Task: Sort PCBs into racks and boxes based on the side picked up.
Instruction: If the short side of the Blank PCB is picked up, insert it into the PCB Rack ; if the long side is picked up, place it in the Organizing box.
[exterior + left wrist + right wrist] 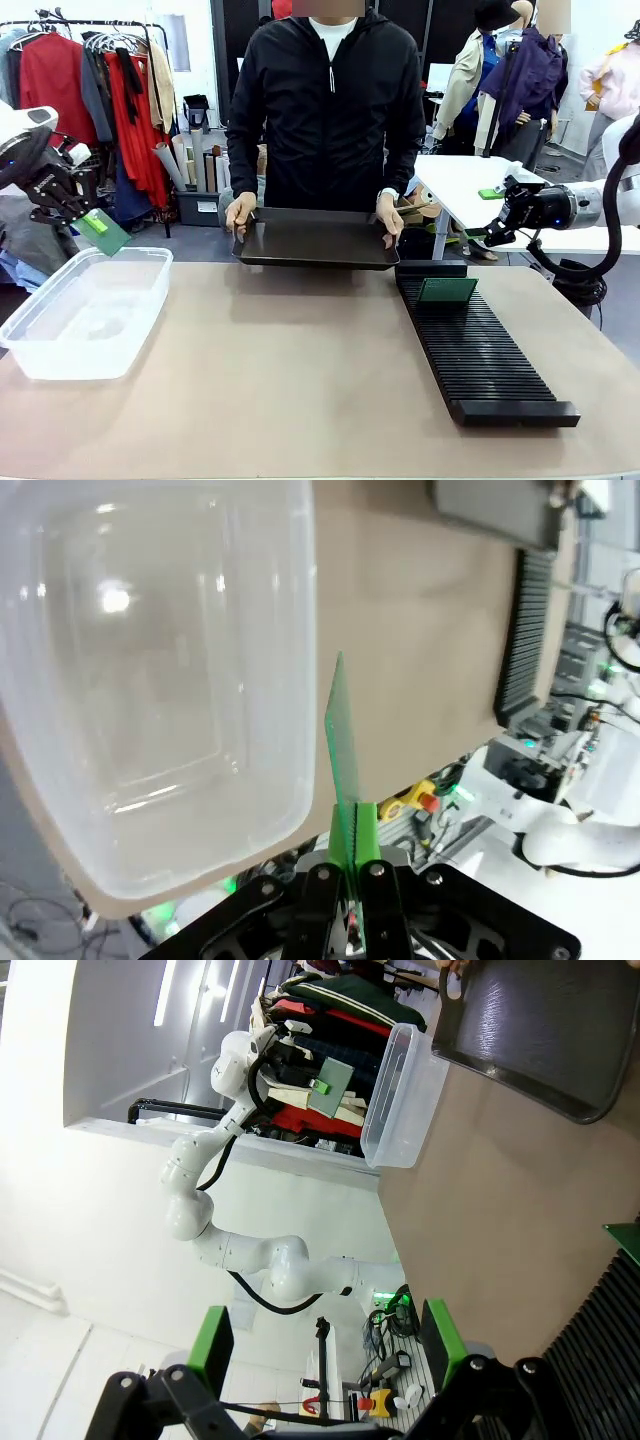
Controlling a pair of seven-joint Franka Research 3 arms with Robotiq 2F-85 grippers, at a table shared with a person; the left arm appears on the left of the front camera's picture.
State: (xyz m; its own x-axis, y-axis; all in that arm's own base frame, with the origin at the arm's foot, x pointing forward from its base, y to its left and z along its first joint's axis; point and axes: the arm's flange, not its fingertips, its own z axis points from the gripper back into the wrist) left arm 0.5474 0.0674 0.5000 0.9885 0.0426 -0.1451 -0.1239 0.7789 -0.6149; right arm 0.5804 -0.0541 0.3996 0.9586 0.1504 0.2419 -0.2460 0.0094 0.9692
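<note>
While clamped edge-on between the closed pads of the left hand (350,865), held in the air above the box (60,345), tilted: one PCB (105,232). Seen in the left wrist view as a thin green sheet rising from the pads, just beside the box wall. Resting on the left part of the bench (280,400), clear and holding nothing: the box.

Parked off the right side of the bench, raised and apart from everything: right hand (497,213), fingers (212,1345) spread wide, nothing between them.

Lying on the right part of the bench, running front to back: black slotted rack (480,355). Standing upright in a slot near its far end: second PCB (447,291).

Held at the far edge by both of a person's hands (240,212): dark tray (315,240).

No legible writing, brand or label on any item.
</note>
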